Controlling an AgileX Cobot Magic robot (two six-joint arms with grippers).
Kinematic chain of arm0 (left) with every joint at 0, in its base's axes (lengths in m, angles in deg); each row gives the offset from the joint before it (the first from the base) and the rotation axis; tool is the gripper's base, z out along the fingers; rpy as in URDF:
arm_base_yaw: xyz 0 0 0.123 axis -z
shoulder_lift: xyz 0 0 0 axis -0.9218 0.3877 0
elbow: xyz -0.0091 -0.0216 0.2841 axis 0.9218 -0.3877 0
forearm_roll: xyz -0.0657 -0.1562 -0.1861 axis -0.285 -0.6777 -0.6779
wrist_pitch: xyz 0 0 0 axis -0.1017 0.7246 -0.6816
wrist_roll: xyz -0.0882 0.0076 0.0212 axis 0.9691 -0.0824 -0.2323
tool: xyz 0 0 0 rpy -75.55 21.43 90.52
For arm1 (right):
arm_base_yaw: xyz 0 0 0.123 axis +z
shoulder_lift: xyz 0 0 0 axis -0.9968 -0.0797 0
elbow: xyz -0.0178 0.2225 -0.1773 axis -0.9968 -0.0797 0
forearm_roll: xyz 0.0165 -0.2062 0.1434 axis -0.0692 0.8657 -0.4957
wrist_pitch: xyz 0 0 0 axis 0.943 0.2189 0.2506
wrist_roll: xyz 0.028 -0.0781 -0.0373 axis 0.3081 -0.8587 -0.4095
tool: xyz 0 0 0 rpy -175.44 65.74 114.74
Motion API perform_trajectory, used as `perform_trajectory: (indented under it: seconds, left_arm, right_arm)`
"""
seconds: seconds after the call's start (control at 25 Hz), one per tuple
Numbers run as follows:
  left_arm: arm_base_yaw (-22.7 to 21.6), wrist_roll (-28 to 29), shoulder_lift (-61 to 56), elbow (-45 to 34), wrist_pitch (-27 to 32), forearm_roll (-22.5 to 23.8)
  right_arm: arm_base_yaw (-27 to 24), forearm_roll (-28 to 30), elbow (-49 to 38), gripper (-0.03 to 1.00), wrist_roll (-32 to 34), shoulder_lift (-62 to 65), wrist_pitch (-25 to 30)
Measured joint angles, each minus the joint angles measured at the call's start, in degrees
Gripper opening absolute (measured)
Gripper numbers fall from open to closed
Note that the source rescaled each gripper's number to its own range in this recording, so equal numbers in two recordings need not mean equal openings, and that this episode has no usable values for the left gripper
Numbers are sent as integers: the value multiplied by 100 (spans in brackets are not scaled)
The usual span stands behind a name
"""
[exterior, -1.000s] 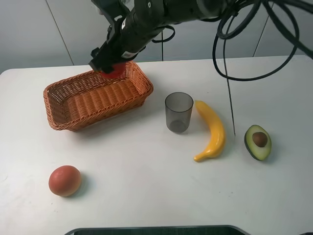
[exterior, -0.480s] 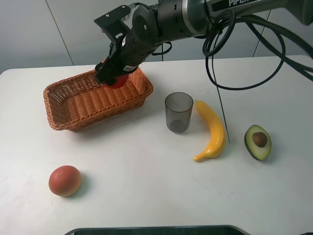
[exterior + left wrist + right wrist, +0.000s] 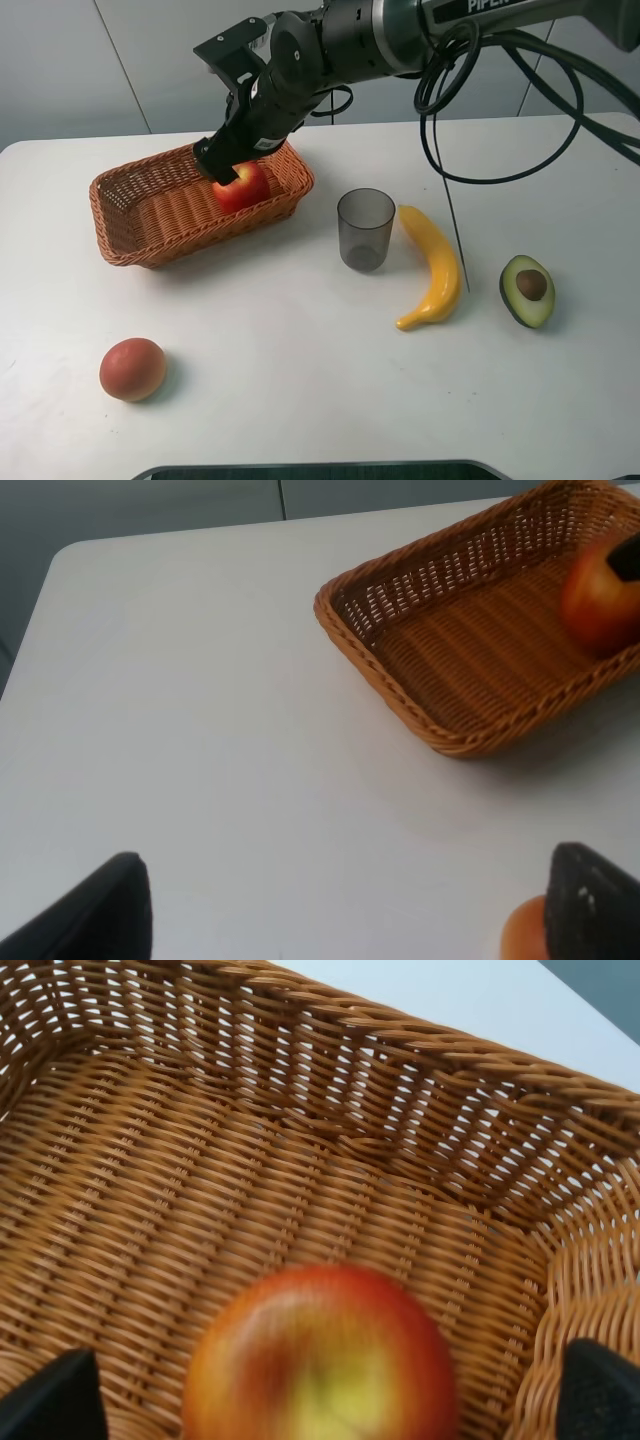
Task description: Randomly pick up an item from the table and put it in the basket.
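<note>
The red apple (image 3: 240,187) lies inside the wicker basket (image 3: 150,215) at its right end, on the white table (image 3: 300,380). My right gripper (image 3: 228,160) hangs just above the apple with its jaws open and apart from it. In the right wrist view the apple (image 3: 320,1360) looks blurred over the basket floor (image 3: 250,1190), between my spread fingertips (image 3: 50,1400). My left gripper (image 3: 350,910) is open and empty, low over bare table. Its view shows the basket (image 3: 470,670) and the apple (image 3: 600,605).
A duller orange-brown fruit (image 3: 132,368) lies at the front left. A grey cup (image 3: 365,228), a yellow banana (image 3: 432,265) and an avocado half (image 3: 527,290) stand right of the basket. Black cables hang over the right side.
The apple has left my right gripper and dropped into the basket's right end. The gripper has opened and stays above it.
</note>
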Motion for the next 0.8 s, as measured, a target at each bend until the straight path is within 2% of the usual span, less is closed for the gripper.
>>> perform_trajectory:
  seconds: [0.08,0.36,0.6,0.8]
  left_arm:
    - [0,0,0,0,0,0]
    - [0,0,0,0,0,0]
    - [0,0,-6,0,0,0]
    - [0,0,-6,0,0,0]
  right_arm:
    - [0,0,0,98,0,0,50]
    - [0,12,10,100,-4,315,288]
    - [-67,23,-5,100,1,739,1207]
    - [-433,36,-301,100,134,1314,1967]
